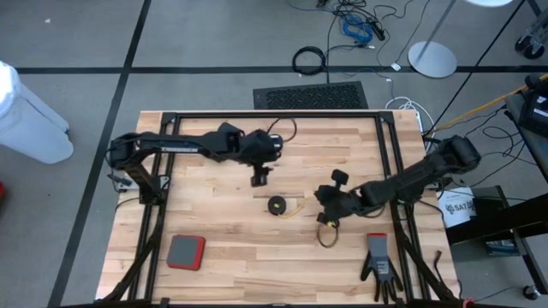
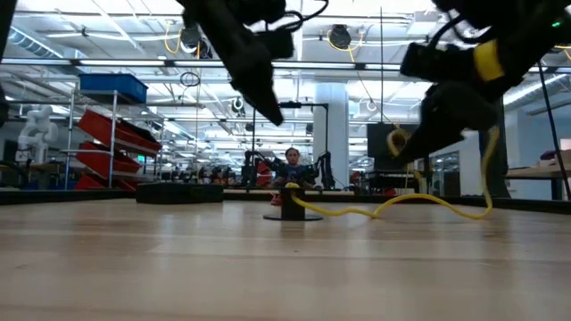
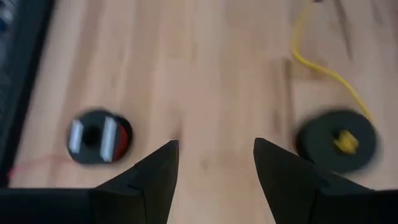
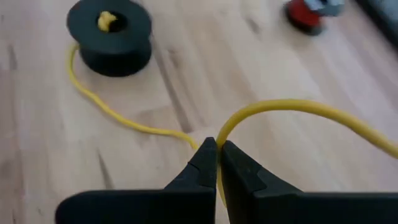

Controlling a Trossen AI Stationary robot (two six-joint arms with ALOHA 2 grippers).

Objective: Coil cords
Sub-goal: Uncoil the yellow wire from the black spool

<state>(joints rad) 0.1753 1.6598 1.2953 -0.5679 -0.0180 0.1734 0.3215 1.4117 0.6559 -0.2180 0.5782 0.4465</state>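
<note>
1. Right gripper (image 4: 216, 155): jaws pinch the yellow cord (image 4: 298, 107), which trails loose to its reel (image 1: 277, 205) mid-desk.
2. Left gripper (image 3: 216, 163): jaws spread, empty, above the desk (image 1: 214, 257).
3. Coiling apparently barely begun.

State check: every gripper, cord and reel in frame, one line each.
Left gripper: open, empty, above the table between the two reels.
Right gripper: shut on yellow cord.
Yellow cord: uncoiled, one end at its reel, pinched mid-length.
Yellow cord's reel: flat on the table.
Second reel: on the table, untouched.
</note>
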